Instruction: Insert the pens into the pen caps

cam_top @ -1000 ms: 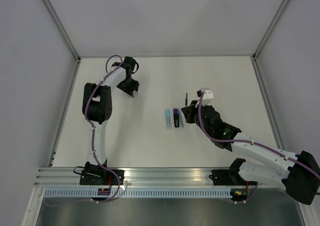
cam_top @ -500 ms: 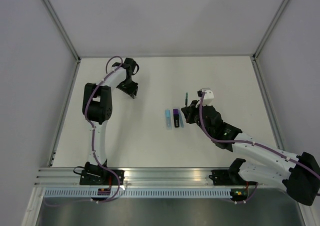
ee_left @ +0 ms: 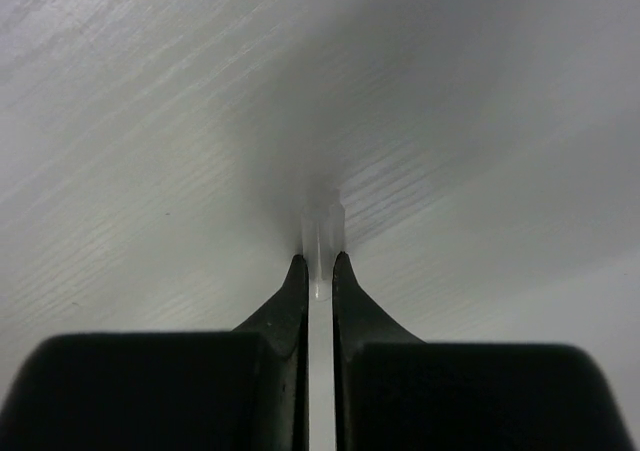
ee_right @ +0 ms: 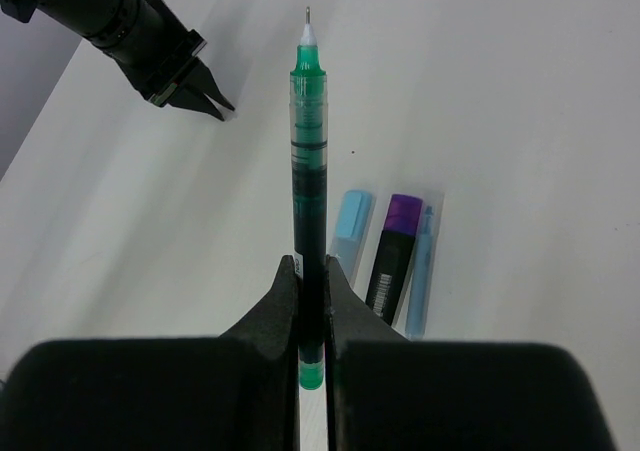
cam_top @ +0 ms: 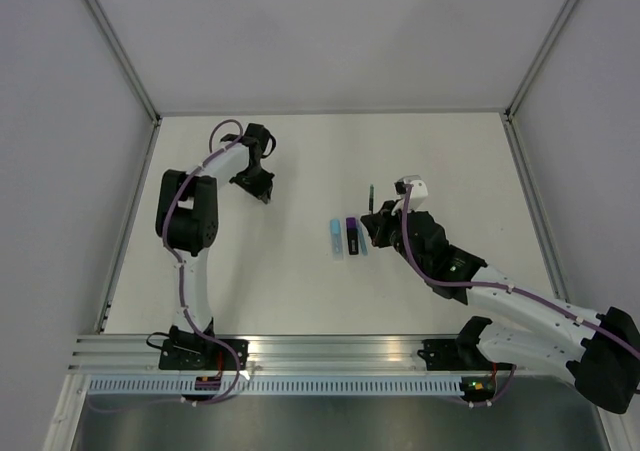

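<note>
The right gripper (ee_right: pixel 309 267) is clenched on the thin green pen (ee_right: pixel 307 141), nib pointing straight away; the left gripper (ee_left: pixel 319 264), far left, pinches a small pale cap (ee_left: pixel 322 226). Held only at fingertips, the cap may twist, spoiling alignment.

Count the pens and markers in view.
3. The green pen is clamped in the right gripper; the light blue marker and black-and-purple marker lie side by side on the table. The slim bluish piece beside them looks like a cap.
</note>
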